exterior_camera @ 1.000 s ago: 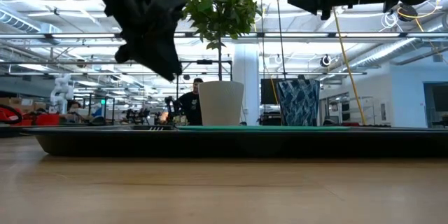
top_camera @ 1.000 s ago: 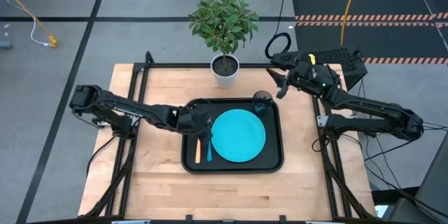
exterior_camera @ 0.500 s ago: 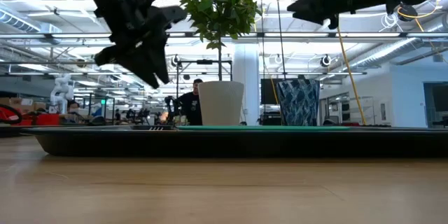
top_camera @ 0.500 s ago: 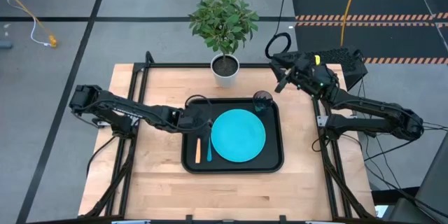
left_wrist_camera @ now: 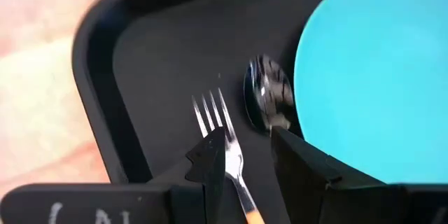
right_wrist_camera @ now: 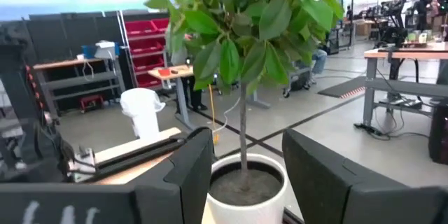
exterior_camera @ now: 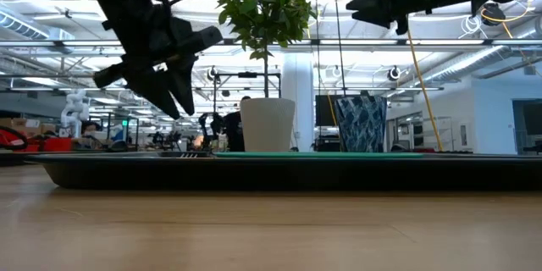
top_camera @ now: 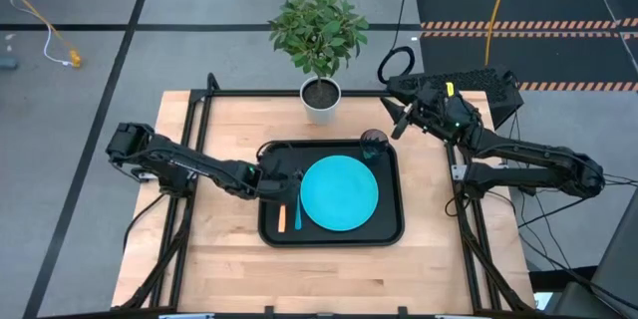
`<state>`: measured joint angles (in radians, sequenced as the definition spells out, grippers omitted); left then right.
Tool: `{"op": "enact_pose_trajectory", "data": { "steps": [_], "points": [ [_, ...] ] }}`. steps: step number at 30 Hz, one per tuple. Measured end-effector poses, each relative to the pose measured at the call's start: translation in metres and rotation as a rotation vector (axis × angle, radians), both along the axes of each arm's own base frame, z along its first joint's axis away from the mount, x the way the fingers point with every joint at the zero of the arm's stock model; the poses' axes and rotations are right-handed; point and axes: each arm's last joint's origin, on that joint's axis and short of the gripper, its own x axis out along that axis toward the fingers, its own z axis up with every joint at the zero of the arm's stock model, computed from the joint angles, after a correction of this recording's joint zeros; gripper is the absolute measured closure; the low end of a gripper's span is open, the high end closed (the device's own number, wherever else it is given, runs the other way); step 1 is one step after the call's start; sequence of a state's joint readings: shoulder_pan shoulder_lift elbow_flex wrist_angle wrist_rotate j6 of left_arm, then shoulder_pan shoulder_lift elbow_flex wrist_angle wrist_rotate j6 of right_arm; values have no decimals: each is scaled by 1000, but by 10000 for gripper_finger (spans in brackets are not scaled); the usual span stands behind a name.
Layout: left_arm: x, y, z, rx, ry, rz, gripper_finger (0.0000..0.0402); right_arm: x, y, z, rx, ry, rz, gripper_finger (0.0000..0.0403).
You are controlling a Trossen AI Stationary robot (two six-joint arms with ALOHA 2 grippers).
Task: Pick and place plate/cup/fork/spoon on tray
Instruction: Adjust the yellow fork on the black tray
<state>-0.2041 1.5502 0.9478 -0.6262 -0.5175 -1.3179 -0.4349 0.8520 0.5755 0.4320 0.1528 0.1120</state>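
A turquoise plate (top_camera: 339, 192) lies in the middle of the black tray (top_camera: 391, 229), which sits at the centre of the wooden table (top_camera: 229, 269). The dark tumbler cup (top_camera: 374, 144) stands in the tray's far right corner, just beyond the plate's rim. Along the tray's left side lie the fork (top_camera: 282, 212) with its orange handle and the spoon (top_camera: 297, 205) with its light blue handle, side by side, the spoon nearer the plate; in the left wrist view the spoon's bowl (left_wrist_camera: 267, 95) rests just beside the plate's edge (left_wrist_camera: 364, 77) and the fork's tines (left_wrist_camera: 213, 110) point toward the tray's far left corner.

The left gripper (top_camera: 282, 181) hangs above the fork and spoon at the tray's left edge, its two fingers (left_wrist_camera: 210, 155) parted and empty, the fork's neck seen between them. The low view shows this gripper (exterior_camera: 174, 93) raised well clear of the tray.

The right gripper (top_camera: 399, 122) waits in the air over the table's far right corner, fingers (right_wrist_camera: 189, 164) partly open and holding nothing, facing the potted plant (top_camera: 319, 35) in its white pot (top_camera: 321, 98) at the table's far edge.
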Motion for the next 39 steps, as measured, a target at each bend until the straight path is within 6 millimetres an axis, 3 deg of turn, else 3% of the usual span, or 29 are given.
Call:
{"op": "enact_pose_trajectory", "data": {
  "steps": [8, 16, 27, 39],
  "points": [
    [6, -23, -5, -24, 18, 15, 284, 0, 0, 1, -5, -11, 0, 234],
    [30, -33, -23, -52, 168, -8, 284, 0, 0, 0, 15, -12, 2, 234],
    [30, -26, -25, -34, 266, 51, 284, 1, 1, -3, 35, 13, 6, 234],
    [37, -25, -33, -71, 254, 28, 284, 1, 1, -5, 49, 28, 6, 234]
  ]
}}
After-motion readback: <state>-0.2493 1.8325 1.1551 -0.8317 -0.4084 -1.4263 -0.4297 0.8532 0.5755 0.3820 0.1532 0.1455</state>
